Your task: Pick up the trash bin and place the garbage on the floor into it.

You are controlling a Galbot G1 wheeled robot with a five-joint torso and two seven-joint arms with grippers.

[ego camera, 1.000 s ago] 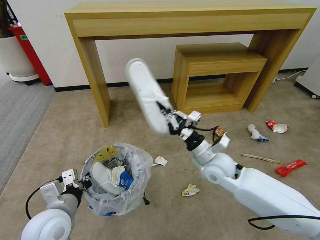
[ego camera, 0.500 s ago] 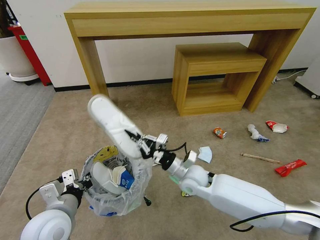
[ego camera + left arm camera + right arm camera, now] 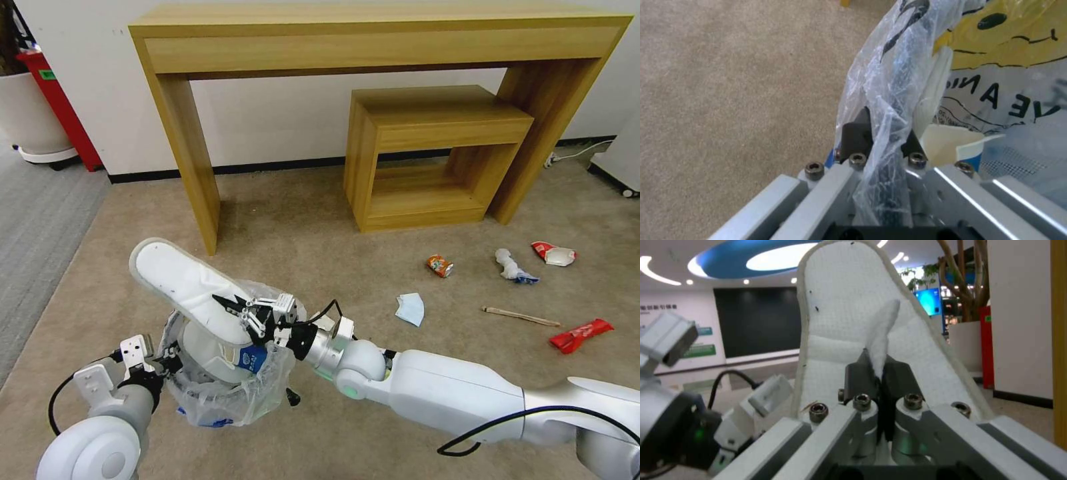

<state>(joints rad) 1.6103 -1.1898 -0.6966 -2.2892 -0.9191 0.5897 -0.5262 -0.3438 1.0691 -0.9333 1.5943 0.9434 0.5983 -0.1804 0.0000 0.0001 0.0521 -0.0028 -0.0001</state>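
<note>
The plastic bag (image 3: 996, 83) beside the left gripper (image 3: 882, 135) shows big black letters "AN" and "VE".

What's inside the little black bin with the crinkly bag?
Inside the small black bag-lined bin lie a white slipper and a blue-white carton. Another white slipper, held by the right pincer, covers the rest.

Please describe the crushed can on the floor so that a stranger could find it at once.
Start at the smaller wooden table under the large one. On the carpet just before it, toward the robot, lies the crushed can. It is orange, unlike the pale blue mask nearby.
</note>
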